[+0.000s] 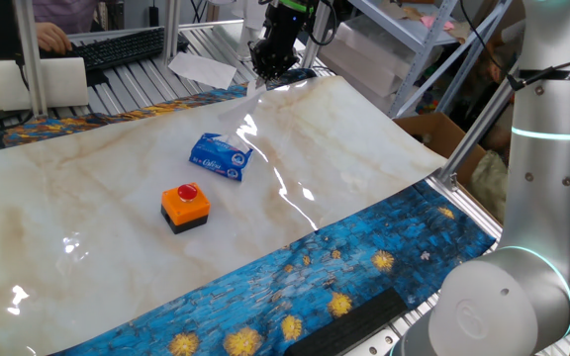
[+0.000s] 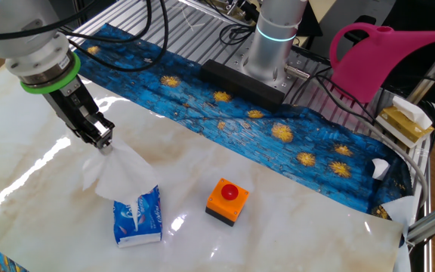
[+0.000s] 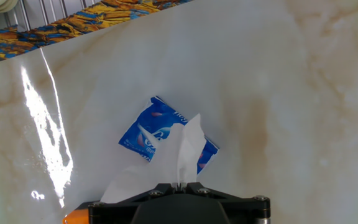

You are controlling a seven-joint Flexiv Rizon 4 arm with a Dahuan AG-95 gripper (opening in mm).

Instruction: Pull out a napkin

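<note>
My gripper point(image 2: 102, 141) is shut on the top corner of the white napkin point(image 2: 121, 175) and holds it above the marble-look table point(image 2: 293, 227). The napkin hangs down to the blue packet point(image 2: 139, 217) with white lettering. I cannot tell whether its lower edge is still in the packet. In the hand view the napkin point(image 3: 189, 146) rises from the packet point(image 3: 153, 127) up into my gripper point(image 3: 179, 185). In one fixed view my gripper point(image 1: 269, 69) is high behind the packet point(image 1: 219, 157), which lies mid-table.
An orange box with a red button point(image 1: 184, 206) stands beside the packet, also in the other fixed view point(image 2: 227, 200). A stiff white paper sheet point(image 1: 204, 67) lies at the table's far edge. A pink watering can point(image 2: 384, 53) stands off the table.
</note>
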